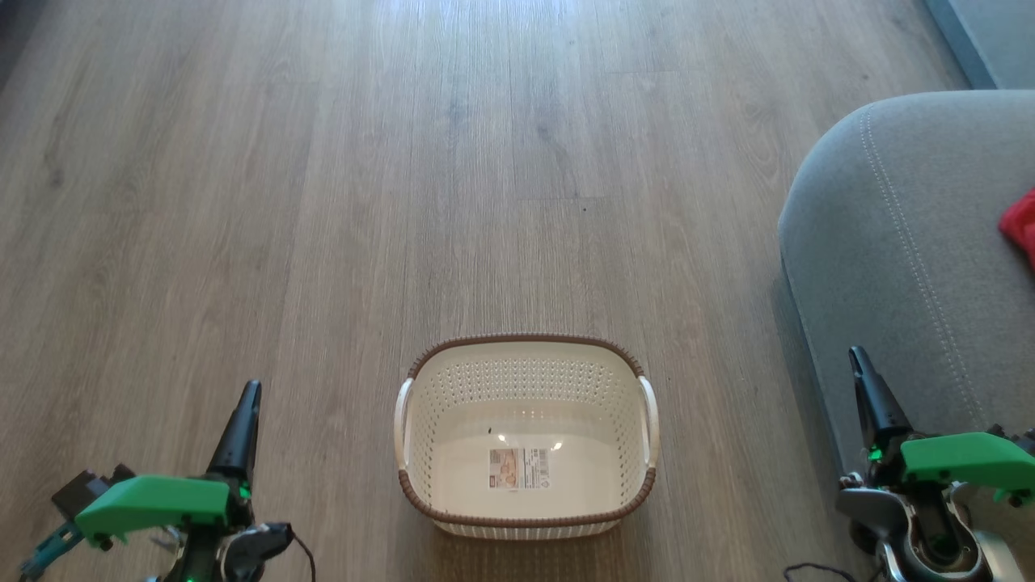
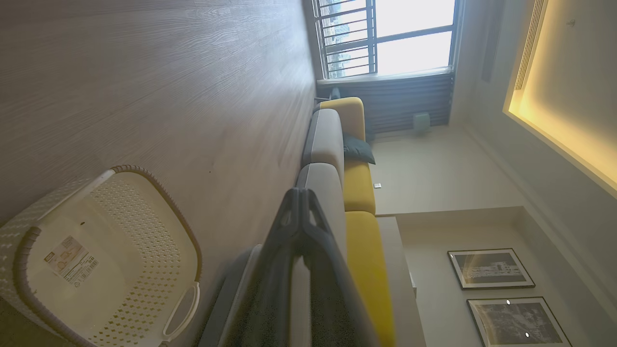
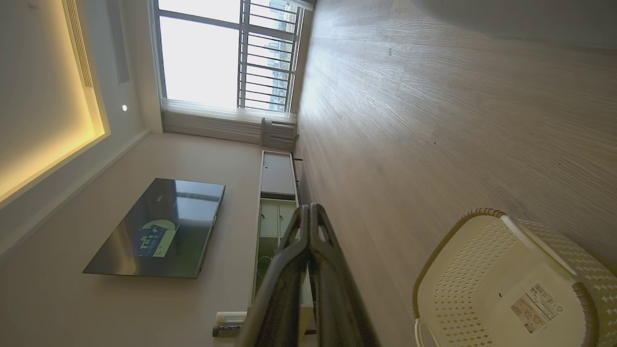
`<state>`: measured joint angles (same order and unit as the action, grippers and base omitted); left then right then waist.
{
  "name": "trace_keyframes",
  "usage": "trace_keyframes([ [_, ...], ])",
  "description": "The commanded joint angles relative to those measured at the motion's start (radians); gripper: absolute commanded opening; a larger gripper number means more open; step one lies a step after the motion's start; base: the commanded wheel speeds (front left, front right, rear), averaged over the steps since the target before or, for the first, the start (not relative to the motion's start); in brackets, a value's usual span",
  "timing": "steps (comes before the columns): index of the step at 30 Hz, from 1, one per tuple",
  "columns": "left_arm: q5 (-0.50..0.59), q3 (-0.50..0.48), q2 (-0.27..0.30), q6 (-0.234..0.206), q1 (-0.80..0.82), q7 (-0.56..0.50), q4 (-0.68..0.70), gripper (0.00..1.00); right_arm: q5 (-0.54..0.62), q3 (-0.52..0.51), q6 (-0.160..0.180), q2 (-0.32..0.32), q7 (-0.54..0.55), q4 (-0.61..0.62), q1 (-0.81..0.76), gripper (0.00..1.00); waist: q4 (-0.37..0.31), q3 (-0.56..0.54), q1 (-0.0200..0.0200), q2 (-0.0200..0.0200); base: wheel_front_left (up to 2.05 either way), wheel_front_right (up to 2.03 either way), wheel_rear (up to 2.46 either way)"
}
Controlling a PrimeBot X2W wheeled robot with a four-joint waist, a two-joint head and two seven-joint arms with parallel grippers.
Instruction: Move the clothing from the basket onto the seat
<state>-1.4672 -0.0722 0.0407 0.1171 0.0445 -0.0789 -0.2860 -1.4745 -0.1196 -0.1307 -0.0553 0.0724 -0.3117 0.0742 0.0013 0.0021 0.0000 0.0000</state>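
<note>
The cream basket (image 1: pixel 525 380) with a brown rim stands on the wood floor in the lower middle of the head view, holding nothing but the label sticker (image 1: pixel 518 468) on its bottom. It also shows in the left wrist view as the basket (image 2: pixel 144 217) and in the right wrist view as the basket (image 3: pixel 482 270). A patch of red clothing (image 1: pixel 1020 224) lies on the grey seat (image 1: pixel 889 242) at the right edge. My left gripper (image 1: pixel 252 390) rests shut at the lower left, off to the basket's left. My right gripper (image 1: pixel 857 356) is shut at the lower right, by the seat's front edge.
Wood floor (image 1: pixel 404 162) stretches ahead and to the left. The left wrist view shows a grey and yellow sofa (image 2: pixel 359 193) and a window (image 2: pixel 385 38). A wall-mounted screen (image 3: pixel 159 229) and a low cabinet (image 3: pixel 277 193) show in the right wrist view.
</note>
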Motion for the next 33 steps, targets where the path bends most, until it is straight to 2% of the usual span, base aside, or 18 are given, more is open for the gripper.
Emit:
trace_keyframes([
  [1, -0.032, -0.036, 0.009, 0.009, 0.052, -0.008, 0.036, 0.00, -0.031, 0.015, 0.000, 0.001, 0.014, 0.046, 0.035, 0.00, 0.000, 0.000, 0.0000, 0.0000, 0.00, 0.00, 0.00],
  [10, -0.138, -0.042, 0.009, 0.013, 0.063, -0.034, 0.040, 0.00, -0.131, 0.006, 0.000, 0.005, 0.040, 0.066, 0.034, 0.00, -0.001, 0.001, 0.0000, 0.0000, 0.00, 0.00, 0.00],
  [33, -0.141, -0.042, 0.009, 0.014, 0.064, -0.034, 0.041, 0.00, -0.134, 0.006, 0.000, 0.005, 0.041, 0.067, 0.034, 0.00, -0.001, 0.001, 0.0000, 0.0000, 0.00, 0.00, 0.00],
])
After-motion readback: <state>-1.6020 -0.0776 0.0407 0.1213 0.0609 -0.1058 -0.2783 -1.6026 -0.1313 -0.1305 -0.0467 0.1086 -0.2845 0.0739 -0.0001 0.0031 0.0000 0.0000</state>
